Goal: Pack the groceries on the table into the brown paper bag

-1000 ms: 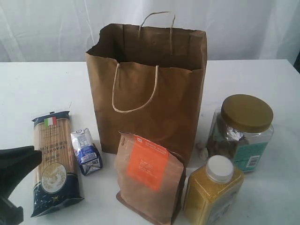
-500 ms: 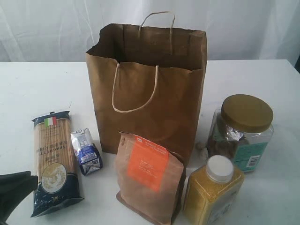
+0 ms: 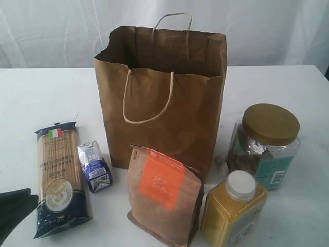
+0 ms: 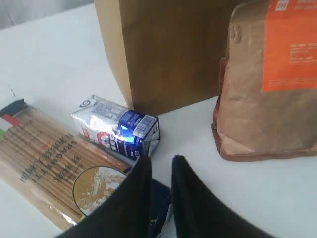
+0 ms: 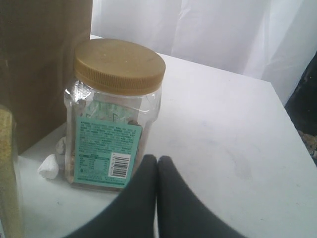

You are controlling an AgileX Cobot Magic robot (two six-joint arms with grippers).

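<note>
left gripper [image 4: 161,161] slightly spread, empty, over pasta packet [image 3: 57,175] end, beside carton [image 4: 119,130] | right gripper [image 5: 157,159] pressed together, facing jar [image 5: 116,114] | bag [image 3: 164,103] upright, middle of table [image 3: 41,98]; groceries toward front edge | risk: flat packet may slip from a narrow grip; a low lift may catch bag rim and tip it

Bright, even, diffuse light over the white table [image 3: 288,87], with the pale curtain [image 3: 51,31] glowing softly behind. Leaves only faint, short shadows under the brown paper bag [image 3: 164,118]. Blue-white glint on the small blue-white carton [image 4: 119,131]. Left gripper [image 4: 161,163] and right gripper [image 5: 157,161] dark, soft-edged, out of focus close to the lens.
</note>
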